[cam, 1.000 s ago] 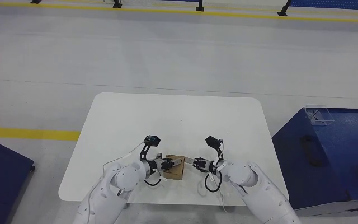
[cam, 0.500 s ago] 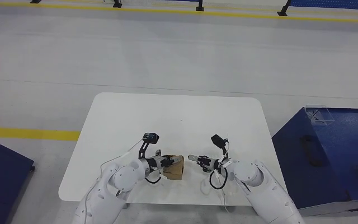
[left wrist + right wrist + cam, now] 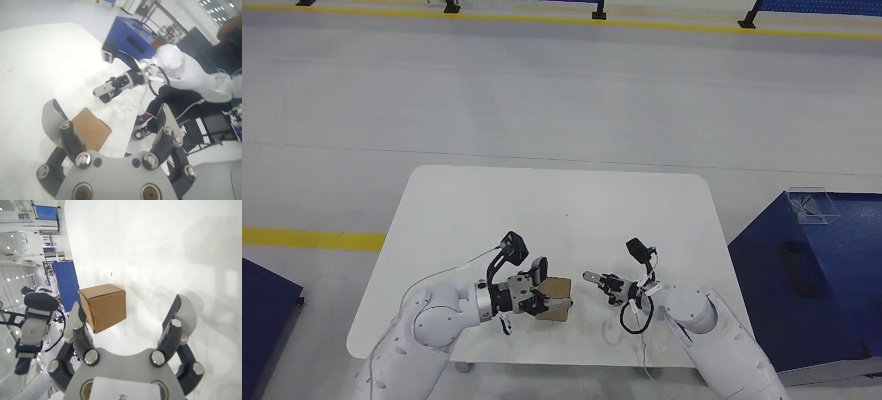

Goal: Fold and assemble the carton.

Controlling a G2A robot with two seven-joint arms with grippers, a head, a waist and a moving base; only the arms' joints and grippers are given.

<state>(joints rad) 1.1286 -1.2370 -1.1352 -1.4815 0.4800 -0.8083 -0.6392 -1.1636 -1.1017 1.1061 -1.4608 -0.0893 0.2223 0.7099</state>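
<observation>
A small brown carton (image 3: 558,297) stands as a closed cube near the front edge of the white table (image 3: 542,210). In the right wrist view the carton (image 3: 105,308) shows a flap seam on one side face. My left gripper (image 3: 538,287) is open right beside it. One of its fingers (image 3: 54,113) stands against the carton (image 3: 90,128), and the other is over the tabletop. My right gripper (image 3: 589,276) is open a short way from the carton's other side, not touching it. Seen from the left wrist, the right gripper (image 3: 103,93) hovers above the table.
A blue cabinet (image 3: 812,290) stands on the floor to the right of the table. The table's front edge runs close in front of the carton and under both arms. The far half of the tabletop is bare white surface.
The left gripper was against the carton's side a second ago. The right gripper has barely moved, the left has risen and turned, and the carton has turned a little.
</observation>
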